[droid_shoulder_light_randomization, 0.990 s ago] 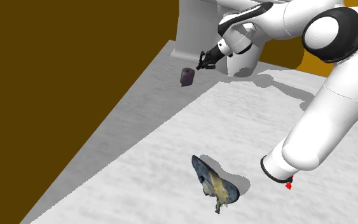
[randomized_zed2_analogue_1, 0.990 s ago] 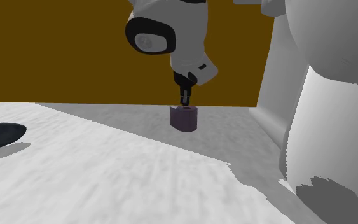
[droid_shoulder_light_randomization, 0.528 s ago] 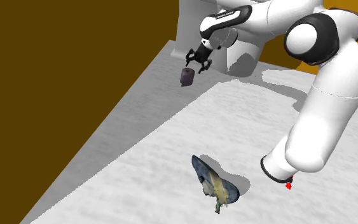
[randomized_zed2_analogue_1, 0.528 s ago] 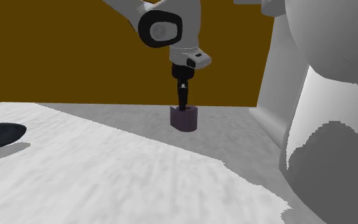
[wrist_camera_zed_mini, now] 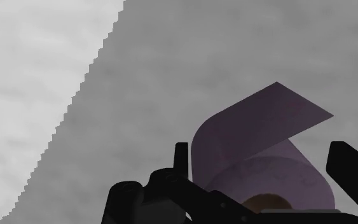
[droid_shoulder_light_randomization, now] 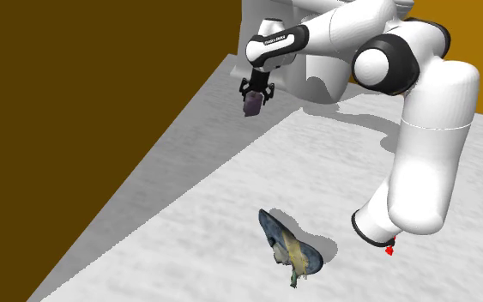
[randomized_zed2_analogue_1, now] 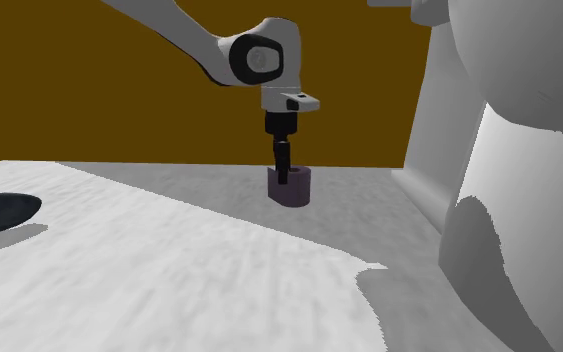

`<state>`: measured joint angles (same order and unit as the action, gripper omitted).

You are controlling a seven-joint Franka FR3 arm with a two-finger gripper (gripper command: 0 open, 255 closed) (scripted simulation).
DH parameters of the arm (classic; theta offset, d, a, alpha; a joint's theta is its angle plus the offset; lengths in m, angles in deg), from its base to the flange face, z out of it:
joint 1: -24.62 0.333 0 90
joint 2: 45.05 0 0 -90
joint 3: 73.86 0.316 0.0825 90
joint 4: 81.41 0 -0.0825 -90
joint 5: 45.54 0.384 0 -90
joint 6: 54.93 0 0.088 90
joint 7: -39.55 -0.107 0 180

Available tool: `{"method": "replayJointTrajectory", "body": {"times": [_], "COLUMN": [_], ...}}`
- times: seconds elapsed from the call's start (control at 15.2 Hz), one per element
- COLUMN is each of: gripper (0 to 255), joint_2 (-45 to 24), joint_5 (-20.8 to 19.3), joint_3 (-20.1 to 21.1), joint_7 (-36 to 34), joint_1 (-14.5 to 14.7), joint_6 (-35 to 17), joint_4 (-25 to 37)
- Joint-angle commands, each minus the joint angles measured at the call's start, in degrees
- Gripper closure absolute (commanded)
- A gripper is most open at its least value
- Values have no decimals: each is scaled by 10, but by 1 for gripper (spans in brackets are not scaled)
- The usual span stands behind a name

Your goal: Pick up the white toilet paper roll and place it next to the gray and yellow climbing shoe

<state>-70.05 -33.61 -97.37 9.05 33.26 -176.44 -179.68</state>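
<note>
Purplish paper roll [wrist_camera_zed_mini: 255, 147] between parted fingers [wrist_camera_zed_mini: 352, 175]

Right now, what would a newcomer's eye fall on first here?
The big white arm arching across the shoulder view's right, its black jaws straddling a small dull-purple paper roll at the far end of the grey surface. Next, the grey and yellow climbing shoe, lying alone toward that view's lower edge.
</note>
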Motion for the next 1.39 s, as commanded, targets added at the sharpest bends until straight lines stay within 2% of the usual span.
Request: {"method": "replayJointTrajectory", "body": {"times": [0.0,0.53,0.59,1.32], "gripper": [0,0,255,255], "joint_2": [-10,-12,-12,-5], "joint_5": [3,4,4,1], "joint_3": [2,2,2,0], "joint_7": [2,3,3,0], "joint_1": [-2,-2,-2,-1], "joint_6": [-9,-12,-12,0], "joint_4": [0,-1,-1,4]}}
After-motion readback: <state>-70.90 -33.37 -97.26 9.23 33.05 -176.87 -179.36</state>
